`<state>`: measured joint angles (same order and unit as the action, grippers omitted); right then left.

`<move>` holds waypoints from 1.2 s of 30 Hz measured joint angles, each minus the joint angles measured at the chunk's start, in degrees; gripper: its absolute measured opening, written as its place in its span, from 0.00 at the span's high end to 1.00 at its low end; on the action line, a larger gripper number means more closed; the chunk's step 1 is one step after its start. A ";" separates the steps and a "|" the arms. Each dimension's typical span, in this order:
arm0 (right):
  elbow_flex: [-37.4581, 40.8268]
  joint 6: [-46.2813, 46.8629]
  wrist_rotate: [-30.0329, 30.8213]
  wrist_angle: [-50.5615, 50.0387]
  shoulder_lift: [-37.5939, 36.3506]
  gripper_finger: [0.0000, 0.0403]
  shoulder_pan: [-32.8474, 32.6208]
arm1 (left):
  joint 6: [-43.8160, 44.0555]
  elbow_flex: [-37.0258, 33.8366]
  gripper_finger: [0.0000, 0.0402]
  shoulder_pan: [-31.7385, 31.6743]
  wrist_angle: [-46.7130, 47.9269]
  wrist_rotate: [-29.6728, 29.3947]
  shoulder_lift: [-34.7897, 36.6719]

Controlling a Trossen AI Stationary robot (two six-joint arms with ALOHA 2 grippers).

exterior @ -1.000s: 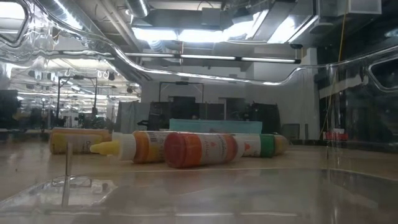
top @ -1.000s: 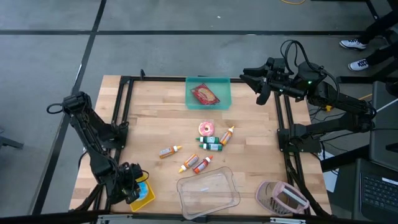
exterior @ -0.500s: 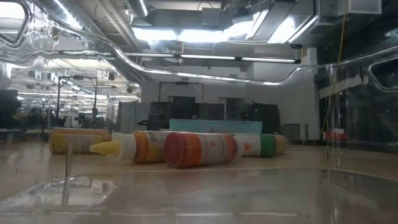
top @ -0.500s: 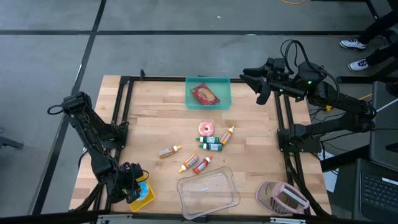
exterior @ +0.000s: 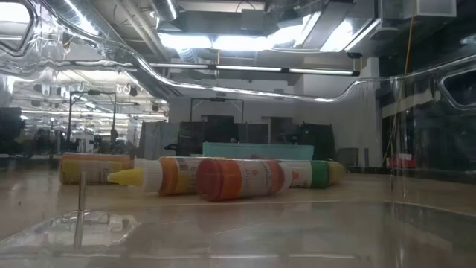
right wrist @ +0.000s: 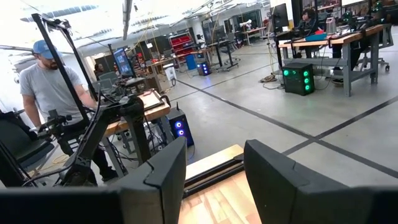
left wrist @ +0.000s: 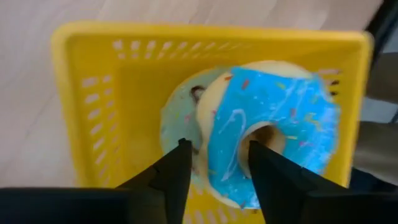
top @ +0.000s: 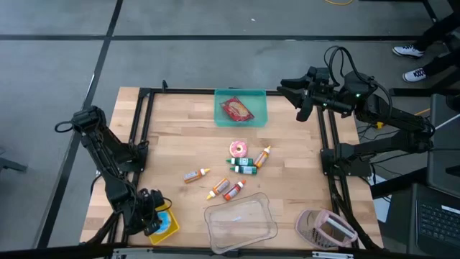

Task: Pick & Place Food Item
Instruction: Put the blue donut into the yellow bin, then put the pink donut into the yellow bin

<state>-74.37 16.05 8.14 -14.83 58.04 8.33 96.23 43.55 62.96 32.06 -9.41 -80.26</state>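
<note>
Left gripper just popped open, straddling the blue donut's rim inside the yellow basket; right gripper idles open.

Bright ceiling lights glare in the low view; the yellow basket looks slightly blurred.

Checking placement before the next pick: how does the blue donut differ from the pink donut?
The blue donut sits in the yellow basket, leaning on a pale green donut; the pink donut lies flat on the bare table. The left tool stands at the blue one; none is near the pink. Both are iced rings.
</note>
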 joint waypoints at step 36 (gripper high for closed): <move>0.00 -0.22 0.02 0.04 0.02 0.60 -0.01 | -51.93 5.67 0.54 -60.77 -8.14 0.12 17.41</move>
<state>-74.37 15.83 8.16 -14.79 58.06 8.32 44.30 49.22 2.19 23.93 -9.29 -62.85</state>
